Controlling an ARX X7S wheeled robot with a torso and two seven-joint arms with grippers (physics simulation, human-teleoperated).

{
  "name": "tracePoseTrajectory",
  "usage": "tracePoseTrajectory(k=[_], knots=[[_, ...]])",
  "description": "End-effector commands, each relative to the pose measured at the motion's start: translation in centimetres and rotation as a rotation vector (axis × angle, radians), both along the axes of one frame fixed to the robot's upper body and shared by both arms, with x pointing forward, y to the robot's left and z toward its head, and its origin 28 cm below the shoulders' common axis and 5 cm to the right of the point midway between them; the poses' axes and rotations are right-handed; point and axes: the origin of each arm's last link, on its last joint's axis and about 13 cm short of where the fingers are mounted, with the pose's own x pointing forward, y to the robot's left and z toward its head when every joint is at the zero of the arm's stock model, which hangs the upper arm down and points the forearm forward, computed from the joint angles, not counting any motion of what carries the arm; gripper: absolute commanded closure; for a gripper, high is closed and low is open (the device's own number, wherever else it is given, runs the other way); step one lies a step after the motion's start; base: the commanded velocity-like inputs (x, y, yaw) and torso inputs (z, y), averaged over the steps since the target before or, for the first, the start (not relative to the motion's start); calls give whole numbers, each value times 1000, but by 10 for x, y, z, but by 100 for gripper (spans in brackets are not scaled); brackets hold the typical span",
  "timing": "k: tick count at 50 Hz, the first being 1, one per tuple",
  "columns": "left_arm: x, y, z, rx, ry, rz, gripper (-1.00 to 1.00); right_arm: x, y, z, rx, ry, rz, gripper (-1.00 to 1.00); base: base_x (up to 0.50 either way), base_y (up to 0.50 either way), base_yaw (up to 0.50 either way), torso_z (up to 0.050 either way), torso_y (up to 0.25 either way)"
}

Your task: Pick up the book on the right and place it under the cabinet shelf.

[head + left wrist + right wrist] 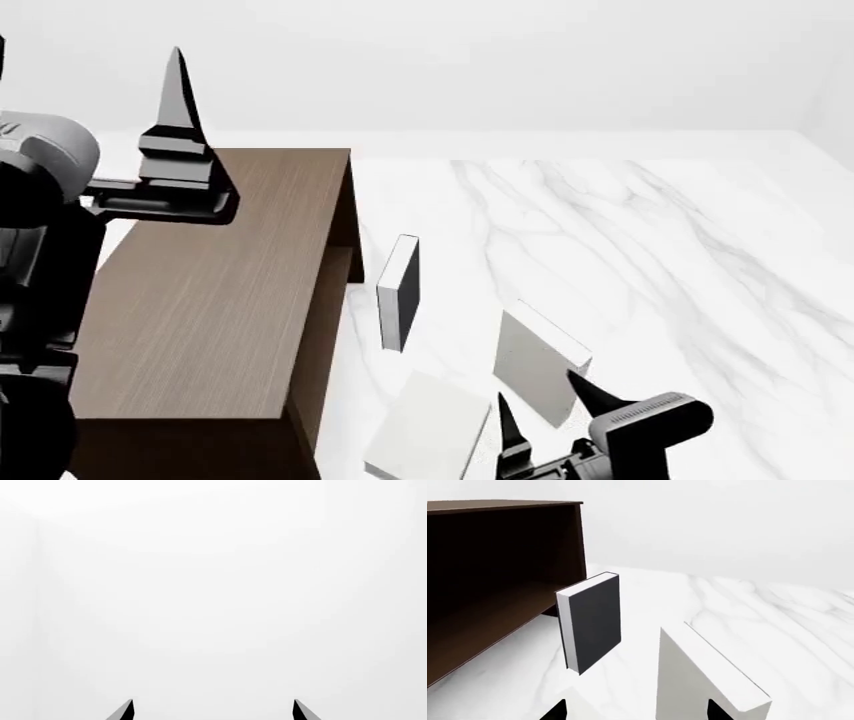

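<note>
- Filling the 9 o'clock side of the head view, the cabinet shelf (214, 300) is a long dark-brown wood-grain box standing on the white marble table (667, 260); the right wrist view looks into its recessed side (487, 595), where an inner board shows.
- Standing on edge at about 5 o'clock from the head view's centre, the book (534, 362) is a plain white slab, tilted, well apart from the cabinet.
- Near the view's centre, a white book with a dark grey face (399, 290) stands upright between the cabinet and the book.
- At 6 o'clock a duller grey-beige book (430, 430) lies flat.
- Low at 5 o'clock, the right gripper (547, 405) has its fingers spread by the book's near end, not closed on it; contact cannot be told.
- Raised at 10 o'clock over the cabinet, the left gripper (176, 75) holds nothing, its tips parted in the left wrist view (213, 710).
</note>
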Motion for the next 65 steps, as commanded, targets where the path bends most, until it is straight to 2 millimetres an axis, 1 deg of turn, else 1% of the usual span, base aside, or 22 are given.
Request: tracePoseTrajectory(k=[1,11,39,47,56,65], knots=[[-9,-2,19,28,-34,-3,-100,-2,-3,-5,2,10,-26,-100,0,0,0,0,0],[-18,-2,32,34,-55,-5,-100,-2,-4,-9,3,20,-44,-100,0,0,0,0,-64],[-21,-1,36,35,-72,4,-100,0,-1,-10,10,4,-50,-100,0,0,0,0,-139],[-22,0,36,36,-74,5,-100,3,5,-3,-1,-31,-38,-100,0,0,0,0,-150],[-23,1,37,37,-77,9,-100,5,9,-3,-10,-44,-37,-100,0,0,0,0,-148],[-30,1,44,44,-98,13,-100,9,8,-4,-13,-48,-62,-100,0,0,0,0,-87]])
